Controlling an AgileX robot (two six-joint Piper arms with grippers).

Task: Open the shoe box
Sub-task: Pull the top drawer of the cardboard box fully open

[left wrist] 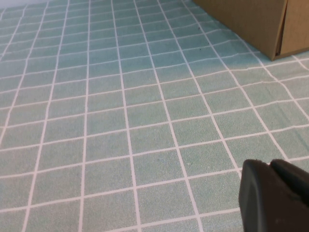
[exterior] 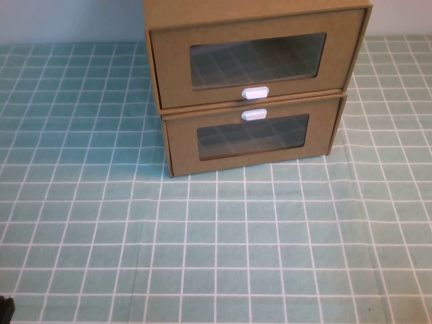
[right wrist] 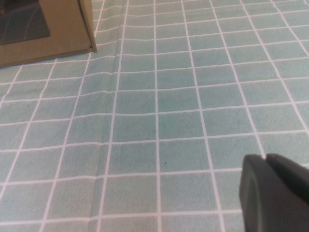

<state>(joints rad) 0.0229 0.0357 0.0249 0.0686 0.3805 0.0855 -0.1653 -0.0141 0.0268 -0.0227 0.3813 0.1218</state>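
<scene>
Not started: left claw (left wrist: 269, 166), near left, seems closed, empty; right claw (right wrist: 266, 159), near right, closed, empty. Next, reach the shoe box (exterior: 172, 67) handle (exterior: 255, 93).

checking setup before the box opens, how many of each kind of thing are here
brown cardboard shoe boxes with windows, stacked: 2
white oval plastic handles on fronts: 2
black tools, left tool and right tool, over green checked cloth: 2
total: 6

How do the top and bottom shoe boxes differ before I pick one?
The top box sits on the bottom box. Top box's white tab is at its front's lower edge; bottom box's tab at the upper edge. Both: brown, windowed, shut. Left hand and right hand hover over the cloth, touching neither.
</scene>
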